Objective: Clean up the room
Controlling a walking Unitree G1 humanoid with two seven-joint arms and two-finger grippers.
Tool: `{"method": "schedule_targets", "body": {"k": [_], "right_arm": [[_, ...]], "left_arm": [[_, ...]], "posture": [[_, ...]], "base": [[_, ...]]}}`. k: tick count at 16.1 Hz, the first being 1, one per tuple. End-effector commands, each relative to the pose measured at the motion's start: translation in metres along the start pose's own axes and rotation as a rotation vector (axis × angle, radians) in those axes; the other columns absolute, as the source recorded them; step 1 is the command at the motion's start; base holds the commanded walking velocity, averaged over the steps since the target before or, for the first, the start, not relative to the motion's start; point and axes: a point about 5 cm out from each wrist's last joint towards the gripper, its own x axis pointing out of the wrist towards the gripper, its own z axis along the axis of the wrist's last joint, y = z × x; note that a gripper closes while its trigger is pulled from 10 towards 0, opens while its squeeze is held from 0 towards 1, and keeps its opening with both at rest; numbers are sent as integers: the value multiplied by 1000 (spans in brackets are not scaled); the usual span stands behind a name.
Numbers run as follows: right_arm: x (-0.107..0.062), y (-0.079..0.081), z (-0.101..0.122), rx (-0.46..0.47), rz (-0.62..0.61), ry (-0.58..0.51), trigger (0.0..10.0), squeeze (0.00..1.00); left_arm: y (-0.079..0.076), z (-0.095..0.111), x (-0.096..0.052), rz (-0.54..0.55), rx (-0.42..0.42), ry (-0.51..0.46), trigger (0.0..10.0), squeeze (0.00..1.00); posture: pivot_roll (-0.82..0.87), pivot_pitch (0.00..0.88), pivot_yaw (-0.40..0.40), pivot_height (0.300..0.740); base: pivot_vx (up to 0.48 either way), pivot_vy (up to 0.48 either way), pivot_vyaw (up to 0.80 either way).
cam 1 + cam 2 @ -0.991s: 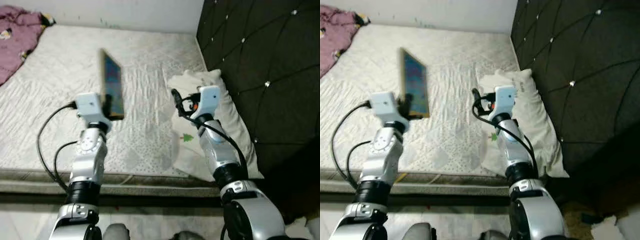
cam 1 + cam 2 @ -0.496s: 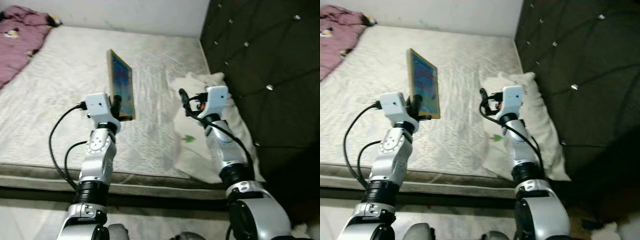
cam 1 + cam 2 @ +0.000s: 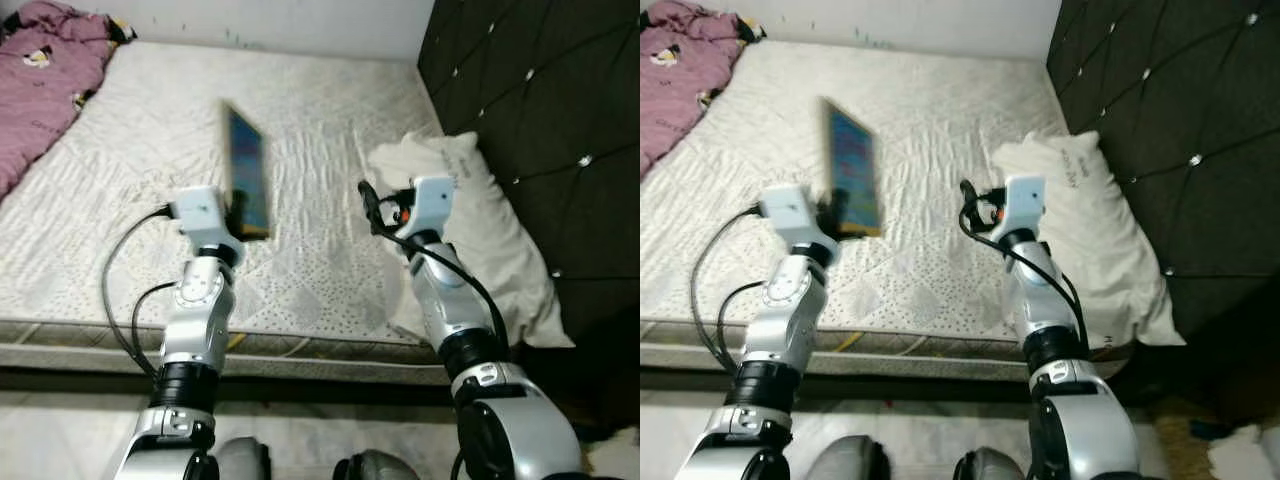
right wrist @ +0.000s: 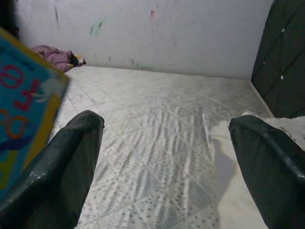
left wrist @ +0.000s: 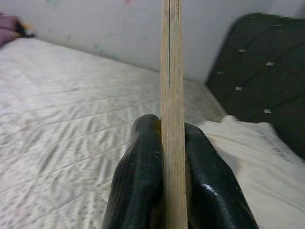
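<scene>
Left pincer (image 5: 172,157) clamps the thin wooden board upright above the mattress (image 3: 330,140), right pincer (image 4: 162,157) spread wide and empty near the pillow (image 3: 490,240); advise keeping the board vertical and grip firm while carrying it off the bed

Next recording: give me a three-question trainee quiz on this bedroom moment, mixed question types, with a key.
1. True or false: the left gripper is shut on the thin flat board with a colourful printed face, holding it upright on edge.
2. Multiple choice: the white pillow lies (A) at the foot of the mattress, (B) against the dark tufted headboard, (C) on the floor.
3. Fill in: the right gripper hovers over the white quilted mattress with its fingers ____.

Key: 1 true; 2 B; 3 open, holding nothing.
</scene>
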Motion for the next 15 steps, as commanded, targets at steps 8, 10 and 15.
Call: {"method": "schedule_targets", "body": {"k": [8,10,15], "right_arm": [[2,1,4,-8,7,-13,10000,0],[2,1,4,-8,7,-12,10000,0],[3,1,5,-4,2,-13,10000,0]], "left_arm": [[0,18,1,-30,10,-94,10000,0],[0,17,1,-29,9,-93,10000,0],[0,17,2,-23,14,-83,10000,0]], "posture": [[34,0,-59,740],[34,0,-59,740],[31,0,-57,740]], "base": [[232,0,0],[377,0,0],[361,0,0]]}}
